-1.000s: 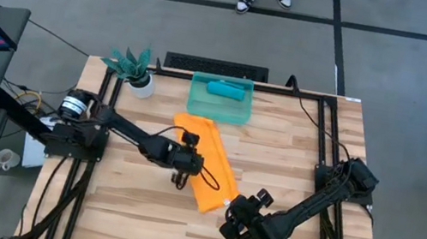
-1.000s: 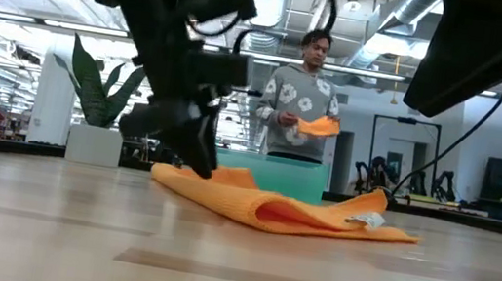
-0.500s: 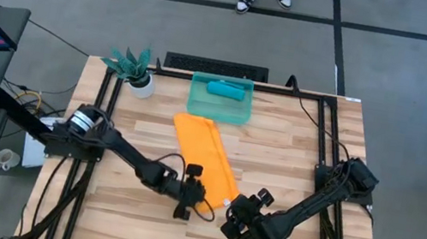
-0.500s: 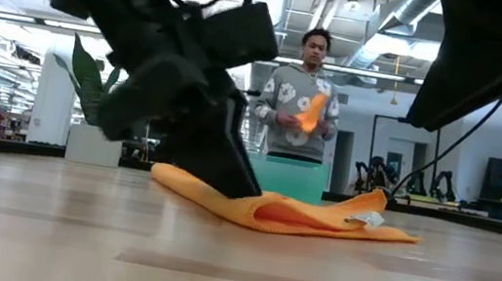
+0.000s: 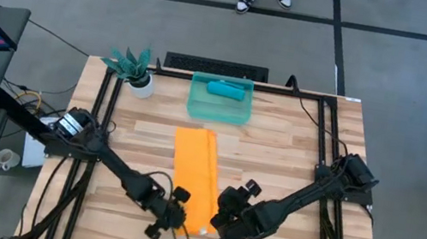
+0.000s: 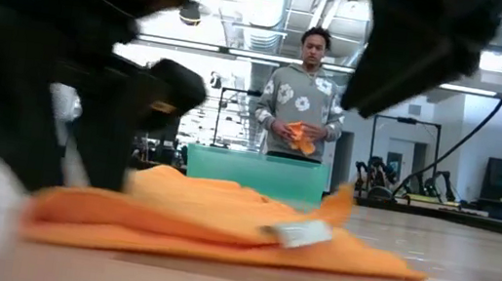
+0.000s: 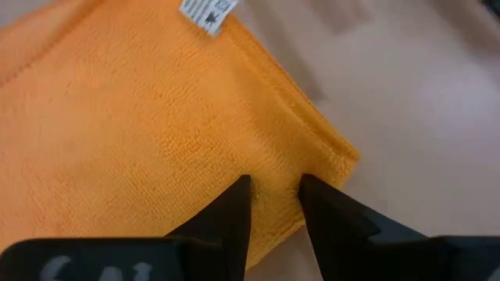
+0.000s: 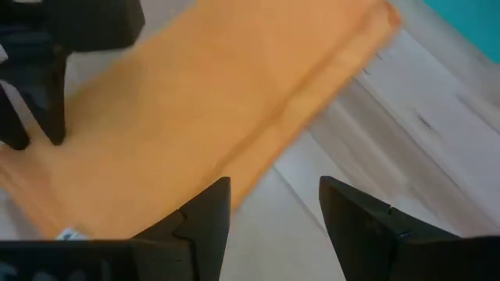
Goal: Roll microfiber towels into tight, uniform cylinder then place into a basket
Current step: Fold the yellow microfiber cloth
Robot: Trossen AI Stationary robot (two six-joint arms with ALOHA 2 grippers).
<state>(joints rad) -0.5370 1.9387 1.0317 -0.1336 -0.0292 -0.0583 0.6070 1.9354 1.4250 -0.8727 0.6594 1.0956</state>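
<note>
Nearest the front edge of the table, we find both grippers at the near end of the orange towel, which we take as our landmark. Our left gripper sits at that end's left corner; its fingers stand a narrow gap apart over the towel's edge, and we cannot tell whether any fabric is pinched between them. Our right gripper sits just beside the same end on its right side, with its fingers partly open and nothing held between them, over the towel's long edge and the bare wood. A white tag shows at the towel's near corner. We note that the towel lies folded into a long flat strip, running from the grippers away toward the basket. Beyond the towel's far end stands that teal-green basket, with the teal-blue towel lying rolled inside it. Left of the basket stands a plant in a white pot. Beyond the table, a person stands holding an orange cloth.
</note>
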